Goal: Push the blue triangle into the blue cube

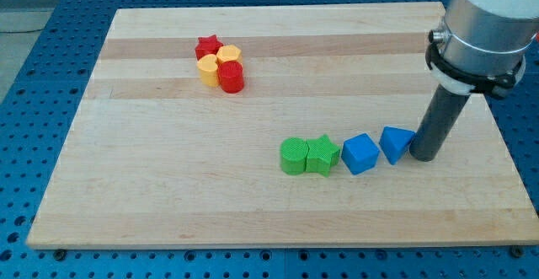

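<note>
Blue triangle [395, 142]: on the wooden board [168, 186], just to the view's right of the blue cube [361, 153], with a thin gap or bare contact between them; I cannot tell which.
Blue cube: the landmark here, low on the board and right of its middle.
My tip [421, 157]: just right of the blue triangle, touching or almost touching its right side; there is no hand to open or close, only the bare rod.
Step in hand: the push itself, with the triangle nearly home.
Next move: judged from this, a short slide toward the view's left and slightly down, straight through the triangle to the cube.
Green blocks: a star [322, 155] just left of the cube, then a cylinder [294, 156] beyond it.
Far cluster: red star [208, 45], two yellow blocks [209, 70], red cylinder [231, 76], well up and left of the cube.
</note>
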`<state>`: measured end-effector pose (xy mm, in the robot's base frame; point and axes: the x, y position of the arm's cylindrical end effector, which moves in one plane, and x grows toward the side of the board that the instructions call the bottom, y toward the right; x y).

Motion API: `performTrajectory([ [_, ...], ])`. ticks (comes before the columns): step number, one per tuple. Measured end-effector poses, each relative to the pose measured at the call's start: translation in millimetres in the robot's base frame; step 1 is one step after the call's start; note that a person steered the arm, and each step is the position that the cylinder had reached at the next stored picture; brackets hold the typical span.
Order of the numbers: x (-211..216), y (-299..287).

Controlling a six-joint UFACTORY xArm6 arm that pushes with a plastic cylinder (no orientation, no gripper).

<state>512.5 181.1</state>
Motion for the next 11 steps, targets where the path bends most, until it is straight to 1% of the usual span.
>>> performTrajectory([
  [1, 2, -2],
  [2, 0, 23],
  [3, -17, 44],
  [5, -18, 27],
  [8, -7, 5],
  [10, -8, 7],
  [11, -18, 21],
])
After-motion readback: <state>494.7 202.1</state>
